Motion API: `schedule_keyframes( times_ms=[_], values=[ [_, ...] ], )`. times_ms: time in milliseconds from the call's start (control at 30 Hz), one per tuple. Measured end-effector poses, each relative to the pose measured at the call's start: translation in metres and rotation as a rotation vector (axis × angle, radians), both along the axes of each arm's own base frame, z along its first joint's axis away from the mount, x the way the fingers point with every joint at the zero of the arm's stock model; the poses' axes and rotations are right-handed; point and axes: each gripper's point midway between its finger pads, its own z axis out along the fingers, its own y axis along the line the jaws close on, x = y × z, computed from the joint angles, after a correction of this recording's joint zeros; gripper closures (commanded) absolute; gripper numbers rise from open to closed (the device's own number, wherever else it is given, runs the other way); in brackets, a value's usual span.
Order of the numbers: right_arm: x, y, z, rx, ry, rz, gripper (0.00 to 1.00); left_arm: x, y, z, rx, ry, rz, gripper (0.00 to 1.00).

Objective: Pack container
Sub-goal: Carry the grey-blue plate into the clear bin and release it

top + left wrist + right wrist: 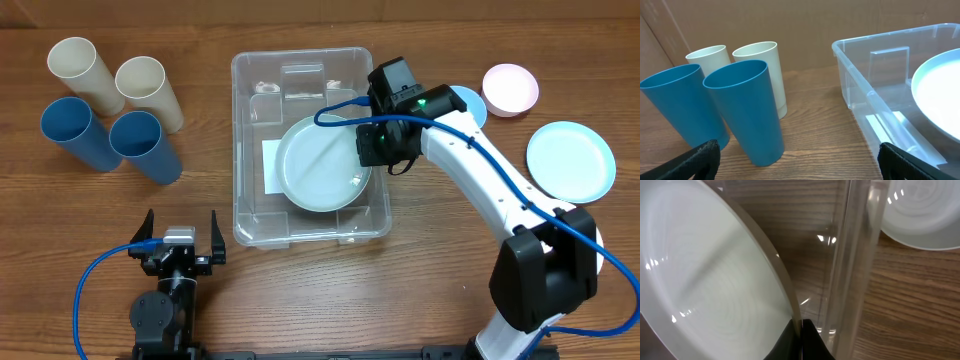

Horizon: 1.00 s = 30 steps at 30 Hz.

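Note:
The container (250, 212) is a large clear bin at the table's middle, with a white label on its bottom. A pale green plate (315, 165) leans tilted inside it, toward the right wall. My right gripper (372, 148) is shut on the plate's right rim; the right wrist view shows the fingers (801, 335) pinching the plate's edge (710, 275) just inside the container wall (855, 255). My left gripper (180, 232) is open and empty, well above the table in front of the container's left corner (860, 85).
Two blue cups (145, 147) and two cream cups (148, 90) lie at the left, also in the left wrist view (747, 110). At the right are a pink bowl (510, 88), a light blue plate (570, 162) and a bluish dish (925, 210) beside the bin.

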Motion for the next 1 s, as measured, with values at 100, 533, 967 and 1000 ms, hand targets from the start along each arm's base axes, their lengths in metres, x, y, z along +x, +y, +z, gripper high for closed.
schedule_keyframes(
  times_ms=[100, 533, 967, 1000],
  values=[
    [-0.008, 0.004, -0.010, -0.007, 0.018, 0.017, 0.96, 0.000, 0.000, 0.000, 0.000, 0.000, 0.000, 0.00],
    [-0.039, 0.026, -0.039, -0.024, 0.063, 0.098, 0.28, 0.000, 0.000, 0.000, 0.000, 0.000, 0.000, 0.00],
    [-0.022, 0.028, 0.048, -0.022, 0.015, 0.087, 0.27, 0.000, 0.000, 0.000, 0.000, 0.000, 0.000, 0.00],
    [-0.022, 0.021, 0.056, -0.039, 0.021, 0.070, 0.27, 0.000, 0.000, 0.000, 0.000, 0.000, 0.000, 0.00]
  ],
)
